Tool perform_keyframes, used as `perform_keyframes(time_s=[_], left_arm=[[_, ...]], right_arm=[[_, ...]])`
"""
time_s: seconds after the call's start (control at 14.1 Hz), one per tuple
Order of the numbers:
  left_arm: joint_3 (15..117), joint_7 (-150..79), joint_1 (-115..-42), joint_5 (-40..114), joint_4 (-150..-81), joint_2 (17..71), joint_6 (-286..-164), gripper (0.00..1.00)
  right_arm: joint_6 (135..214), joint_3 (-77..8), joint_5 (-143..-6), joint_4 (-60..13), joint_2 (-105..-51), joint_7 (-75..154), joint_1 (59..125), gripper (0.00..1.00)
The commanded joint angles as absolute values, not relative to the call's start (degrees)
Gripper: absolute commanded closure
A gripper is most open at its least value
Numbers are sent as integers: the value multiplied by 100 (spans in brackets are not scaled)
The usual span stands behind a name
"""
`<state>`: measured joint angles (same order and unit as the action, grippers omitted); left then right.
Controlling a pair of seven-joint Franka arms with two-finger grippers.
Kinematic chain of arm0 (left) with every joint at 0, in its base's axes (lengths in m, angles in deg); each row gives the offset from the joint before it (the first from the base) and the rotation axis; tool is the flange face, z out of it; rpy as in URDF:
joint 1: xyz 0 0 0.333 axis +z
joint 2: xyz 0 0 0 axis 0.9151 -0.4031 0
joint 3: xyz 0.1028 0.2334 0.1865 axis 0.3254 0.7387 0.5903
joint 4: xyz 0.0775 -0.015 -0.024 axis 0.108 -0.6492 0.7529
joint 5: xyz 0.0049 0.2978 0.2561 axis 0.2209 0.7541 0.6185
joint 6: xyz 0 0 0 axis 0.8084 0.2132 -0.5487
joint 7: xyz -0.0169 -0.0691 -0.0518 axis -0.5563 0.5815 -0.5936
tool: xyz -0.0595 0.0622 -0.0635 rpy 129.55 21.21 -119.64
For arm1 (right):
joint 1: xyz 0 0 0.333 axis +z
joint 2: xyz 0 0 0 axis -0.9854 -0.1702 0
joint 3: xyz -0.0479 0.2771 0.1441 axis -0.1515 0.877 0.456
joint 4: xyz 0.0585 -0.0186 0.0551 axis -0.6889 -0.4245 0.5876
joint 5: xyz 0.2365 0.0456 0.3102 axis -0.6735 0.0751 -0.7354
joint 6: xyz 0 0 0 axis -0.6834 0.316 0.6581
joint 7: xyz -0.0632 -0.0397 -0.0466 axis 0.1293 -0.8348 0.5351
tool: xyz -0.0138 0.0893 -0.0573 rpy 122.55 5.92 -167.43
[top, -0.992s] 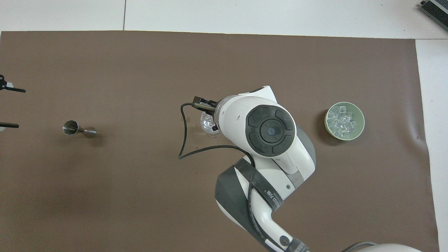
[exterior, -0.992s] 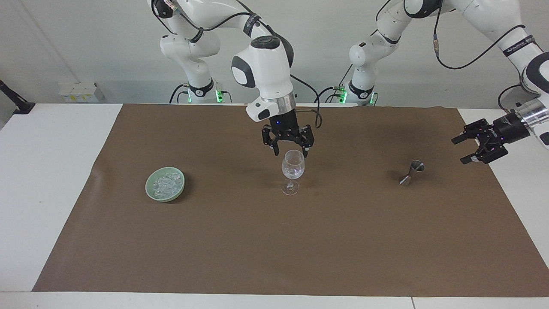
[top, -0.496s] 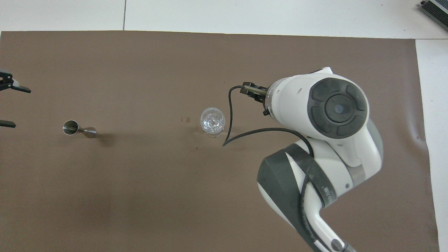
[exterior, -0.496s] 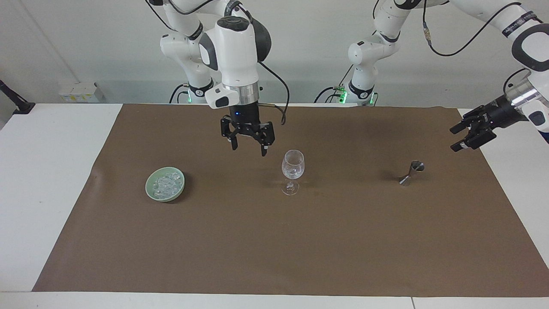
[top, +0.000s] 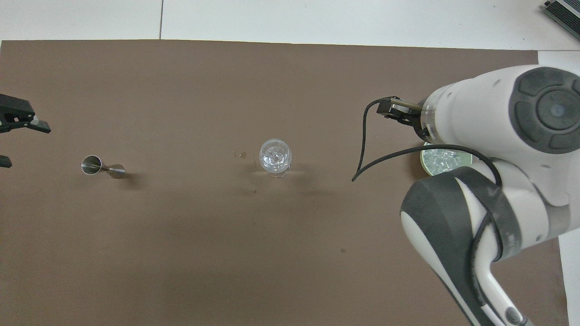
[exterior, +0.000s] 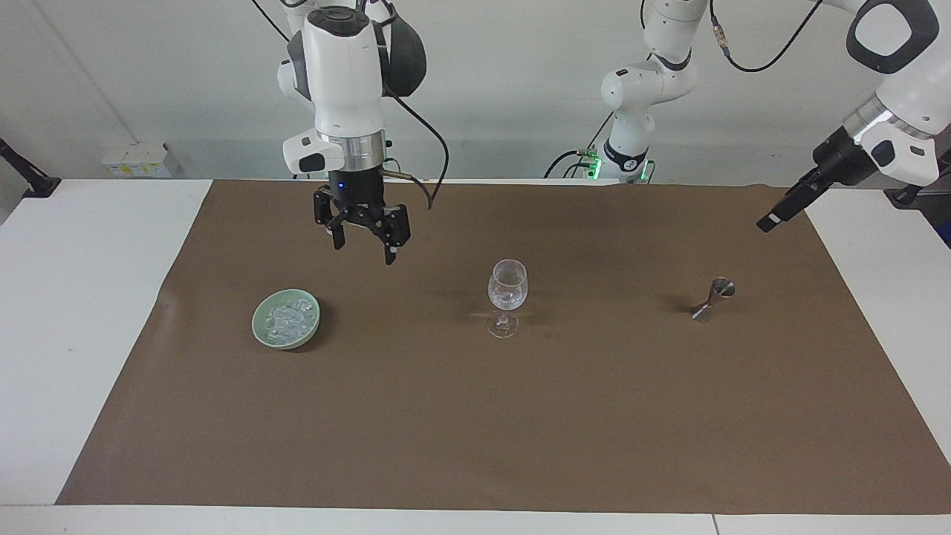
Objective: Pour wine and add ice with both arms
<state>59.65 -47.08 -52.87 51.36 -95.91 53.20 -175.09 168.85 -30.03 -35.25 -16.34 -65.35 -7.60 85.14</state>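
Standing on the mat: wine glass (exterior: 507,297), upright at the middle of the brown mat (exterior: 475,416), with nothing close around it.
Jigger: small metal jigger (exterior: 714,299), upright, toward the left arm's end of the table, well apart from the wine glass.
Bowl: pale green bowl (exterior: 286,319) toward the right arm's end, well apart from the wine glass; in the overhead view the right arm's wrist covers part of it.
Stains: a few small dark spots (top: 239,154) on the mat just beside the wine glass, on the side toward the jigger.
Table: white tabletop (exterior: 82,297) showing around the mat at both ends.
Right gripper (exterior: 364,249): hangs in the air pointing straight down, over bare mat between the bowl and the wine glass, closer to the bowl; jaws spread apart and grasping nothing.
Right arm: wrist vertical, a black cable (exterior: 431,160) looping off its side.
Left gripper (exterior: 780,212): raised over the mat's edge at the left arm's end, slanting down toward the table, clear of the jigger; jaws spread wide in the overhead view, nothing between them.
Ice in bowl: heap of clear ice (exterior: 288,316) fills the bowl.
Glass contents: a few clear chunks glint low inside the wine glass.
Jigger contents: cannot tell.
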Motion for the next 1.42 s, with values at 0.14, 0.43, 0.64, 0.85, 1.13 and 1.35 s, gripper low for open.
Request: perform_keyframes(time_s=[0.14,0.43,0.64,0.85,1.13,1.35], left_arm=[[6025,-3464,-5656,5715,-10295,5936,-18021,0],[6017,-2674,-5664,5988,-10373,5945,-18284,0],[6025,-2128,-5612,5988,-10646,6033,-18618,0],[6025,-2153,-5612,5988,-10646,6024,-18698,0],[6008,-2189,-5655,5979,-10664,6033,-18680,0],[5841,-2180,-5612,5988,-10655,6033,-18628,0]], right_arm=[[16354,-3507,-3901,-1579,-6314,394,8407,0],[16037,-3639,-3936,-1535,-6165,746,8301,0],[15563,-3902,-4278,-1141,-6164,1080,8292,0],[15194,-4078,-4305,-1078,-6086,1458,8292,0],[14745,-4184,-4551,-823,-6032,2011,8020,0],[14324,-4404,-4560,-595,-6024,2443,8020,0]])
